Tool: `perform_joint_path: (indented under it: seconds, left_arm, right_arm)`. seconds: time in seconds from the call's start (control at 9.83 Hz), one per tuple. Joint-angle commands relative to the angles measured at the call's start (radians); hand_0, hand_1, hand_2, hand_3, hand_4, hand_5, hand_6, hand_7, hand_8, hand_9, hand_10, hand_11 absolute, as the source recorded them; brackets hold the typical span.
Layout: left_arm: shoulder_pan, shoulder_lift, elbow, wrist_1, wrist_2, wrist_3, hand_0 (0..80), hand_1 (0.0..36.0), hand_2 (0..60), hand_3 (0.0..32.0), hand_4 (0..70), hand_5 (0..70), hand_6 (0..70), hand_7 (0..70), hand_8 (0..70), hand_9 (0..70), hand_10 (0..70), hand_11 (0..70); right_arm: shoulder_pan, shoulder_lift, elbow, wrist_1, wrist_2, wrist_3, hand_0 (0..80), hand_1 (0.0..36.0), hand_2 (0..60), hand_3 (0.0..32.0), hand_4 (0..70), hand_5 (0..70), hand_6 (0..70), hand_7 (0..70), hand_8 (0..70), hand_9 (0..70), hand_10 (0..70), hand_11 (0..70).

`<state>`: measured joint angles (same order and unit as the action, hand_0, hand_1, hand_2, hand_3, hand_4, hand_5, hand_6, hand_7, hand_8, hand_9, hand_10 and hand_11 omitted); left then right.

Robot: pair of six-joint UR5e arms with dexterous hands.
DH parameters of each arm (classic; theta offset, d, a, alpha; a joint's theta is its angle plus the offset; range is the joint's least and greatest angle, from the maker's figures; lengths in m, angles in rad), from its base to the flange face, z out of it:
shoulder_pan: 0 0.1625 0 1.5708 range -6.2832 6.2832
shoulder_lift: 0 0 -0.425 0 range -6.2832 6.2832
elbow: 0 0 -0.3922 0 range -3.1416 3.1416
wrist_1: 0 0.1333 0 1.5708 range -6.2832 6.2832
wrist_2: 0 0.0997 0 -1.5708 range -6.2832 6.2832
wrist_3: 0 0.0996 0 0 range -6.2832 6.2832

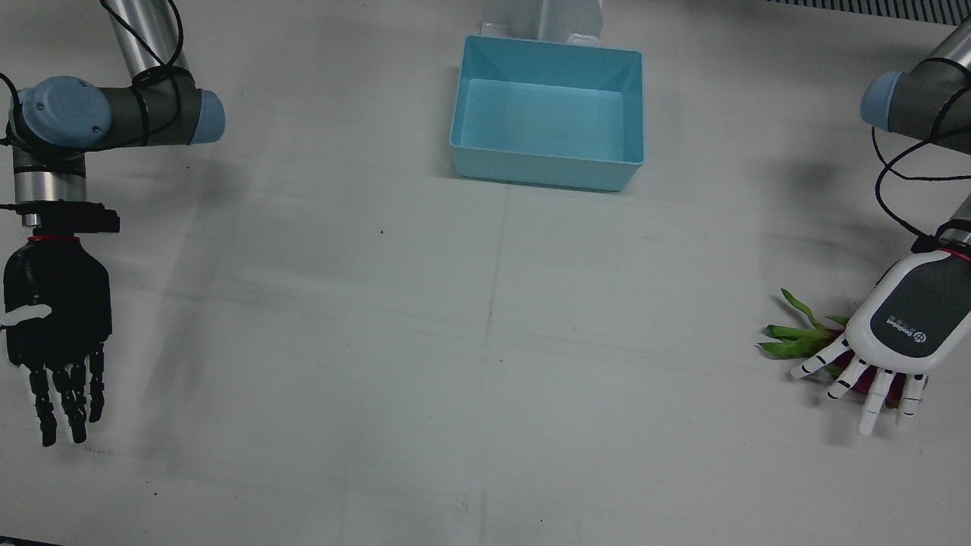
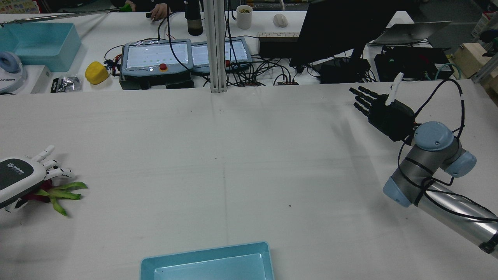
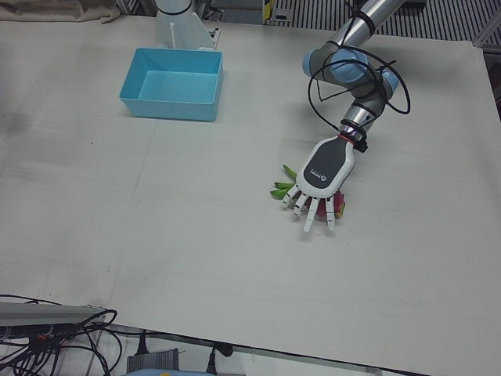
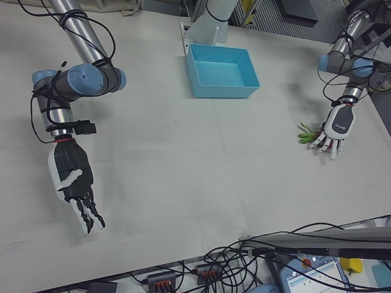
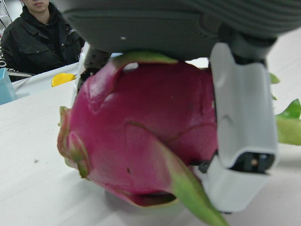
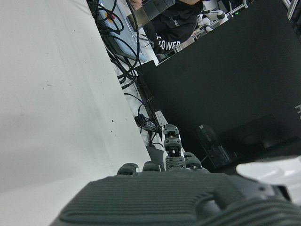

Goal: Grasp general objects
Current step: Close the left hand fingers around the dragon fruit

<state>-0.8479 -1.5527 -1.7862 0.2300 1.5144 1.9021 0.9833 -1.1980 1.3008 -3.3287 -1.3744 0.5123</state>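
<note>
Silver-tubed arms with pale blue joint caps, black cables; white left hand (image 1: 903, 326), black right hand (image 1: 57, 303).

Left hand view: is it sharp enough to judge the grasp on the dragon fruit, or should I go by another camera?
Left hand view: the dragon fruit fills the frame, slightly soft, its underside shadowed; the left hand is close and blurred. Front view: evenly lit and sharp, but the hand covers most of the fruit. Left-front view: clear but small.
</note>
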Motion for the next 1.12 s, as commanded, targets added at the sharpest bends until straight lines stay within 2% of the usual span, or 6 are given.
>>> perform_joint_path:
  seconds: [0.0,0.2,0.41,0.51,0.71,1.02]
  left_arm:
    - [0.0,0.0,-0.012,-0.003,-0.002,0.0,80.0,36.0,60.0,32.0,0.0,42.3,70.0,70.0,70.0,70.0,70.0,70.0]
    - [-0.002,-0.001,-0.021,-0.006,-0.002,0.0,79.7,34.6,60.0,28.2,42.2,51.1,70.0,70.0,70.0,70.0,70.0,70.0]
    - [-0.006,0.002,-0.105,0.009,0.001,-0.006,79.1,33.1,60.0,4.4,68.6,51.3,70.0,70.0,70.0,70.0,70.0,70.0]
    - [-0.006,0.002,-0.157,0.043,0.006,-0.015,78.6,32.3,60.0,0.0,70.0,51.8,70.0,70.0,70.0,70.0,70.0,70.0]
    - [-0.003,0.002,-0.225,0.077,0.012,-0.111,77.5,30.0,60.0,0.0,70.0,54.0,70.0,70.0,70.0,70.0,70.0,70.0]
    - [-0.003,-0.004,-0.193,-0.05,0.091,-0.486,55.5,20.7,60.0,0.0,70.0,51.1,70.0,70.0,70.0,70.0,70.0,70.0]
  right_arm:
    - [0.0,0.0,0.0,0.0,0.0,0.0,0.0,0.0,0.0,0.0,0.0,0.0,0.0,0.0,0.0,0.0,0.0,0.0]
    - [0.0,0.0,0.0,0.0,0.0,0.0,0.0,0.0,0.0,0.0,0.0,0.0,0.0,0.0,0.0,0.0,0.0,0.0]
    - [0.0,0.0,0.0,0.0,0.0,0.0,0.0,0.0,0.0,0.0,0.0,0.0,0.0,0.0,0.0,0.0,0.0,0.0]
    - [0.0,0.0,0.0,0.0,0.0,0.0,0.0,0.0,0.0,0.0,0.0,0.0,0.0,0.0,0.0,0.0,0.0,0.0]
    - [0.0,0.0,0.0,0.0,0.0,0.0,0.0,0.0,0.0,0.0,0.0,0.0,0.0,0.0,0.0,0.0,0.0,0.0]
    - [0.0,0.0,0.0,0.0,0.0,0.0,0.0,0.0,0.0,0.0,0.0,0.0,0.0,0.0,0.0,0.0,0.0,0.0]
